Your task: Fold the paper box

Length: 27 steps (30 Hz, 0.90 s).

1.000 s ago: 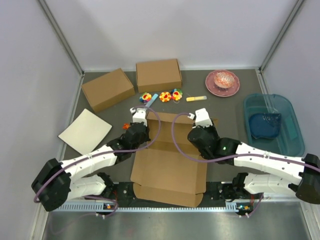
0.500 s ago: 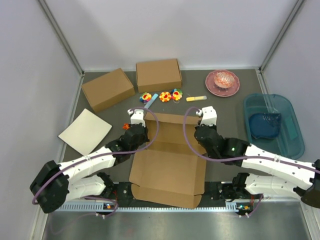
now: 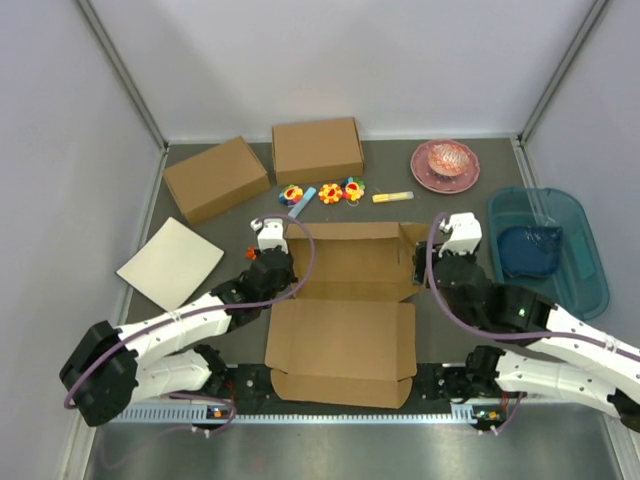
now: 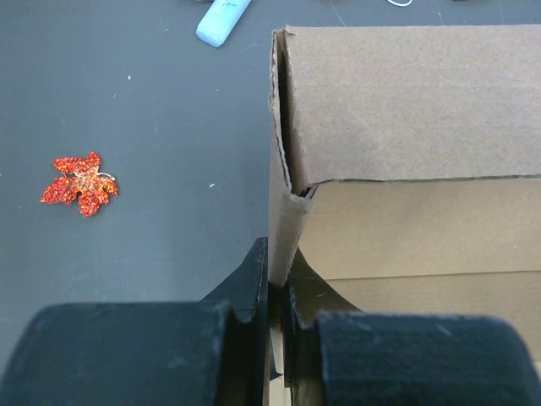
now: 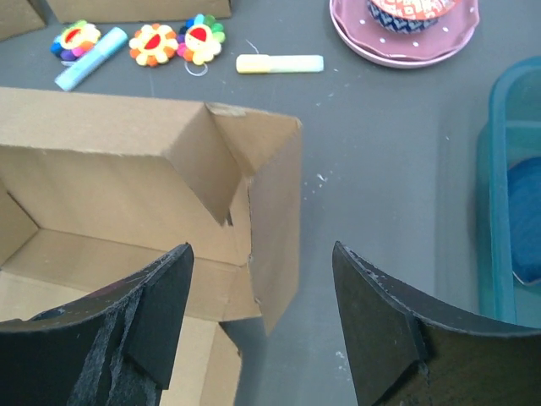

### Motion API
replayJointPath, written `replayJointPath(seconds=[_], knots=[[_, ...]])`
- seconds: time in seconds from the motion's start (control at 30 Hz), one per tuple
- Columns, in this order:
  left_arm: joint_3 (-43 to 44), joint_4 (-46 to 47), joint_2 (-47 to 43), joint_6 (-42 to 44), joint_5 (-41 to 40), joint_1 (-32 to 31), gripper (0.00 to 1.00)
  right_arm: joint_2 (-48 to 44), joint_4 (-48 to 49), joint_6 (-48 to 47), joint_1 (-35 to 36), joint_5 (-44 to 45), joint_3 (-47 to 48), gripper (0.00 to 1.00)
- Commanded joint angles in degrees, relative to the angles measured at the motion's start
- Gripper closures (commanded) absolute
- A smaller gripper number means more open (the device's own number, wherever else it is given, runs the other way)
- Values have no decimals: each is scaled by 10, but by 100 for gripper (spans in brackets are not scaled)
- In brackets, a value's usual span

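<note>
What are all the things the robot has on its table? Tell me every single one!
paper box: 1, brown, half folded, in the middle
closed cardboard boxes: 2, brown, back left
square board: 1, off-white, far left
flower toys: 3, rainbow-coloured, behind the paper box
light blue stick: 1, among the flower toys
yellow stick: 1, right of the flower toys
glitter leaf: 1, red, left of the paper box
plate: 1, pink, back right, holding a small bowl
bin: 1, see-through blue, far right, holding a darker blue thing
left gripper: 1, black, pinching the paper box's left wall
right gripper: 1, black, open at its right wall
</note>
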Motion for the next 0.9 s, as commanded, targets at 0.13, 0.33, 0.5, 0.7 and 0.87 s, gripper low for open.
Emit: replayJointPath(seconds=[0.13,0.33,0.5,0.7,0.87], knots=[[1,-70,-7,-8,-28,3,100,49,-43,68,-3,20,-35,33],[-1,-69,-13,-6,-25,3,100,99,-21,63,-4,29,-44,37],[-7,-67,-21,-6,-26,2,100,130,-17,67,-8,42,-50,44],[-10,-64,-28,1,-24,2,100,146,18,60,-16,50,-70,59],[-9,-63,-27,2,-20,2,100,154,37,52,-34,45,-83,66]])
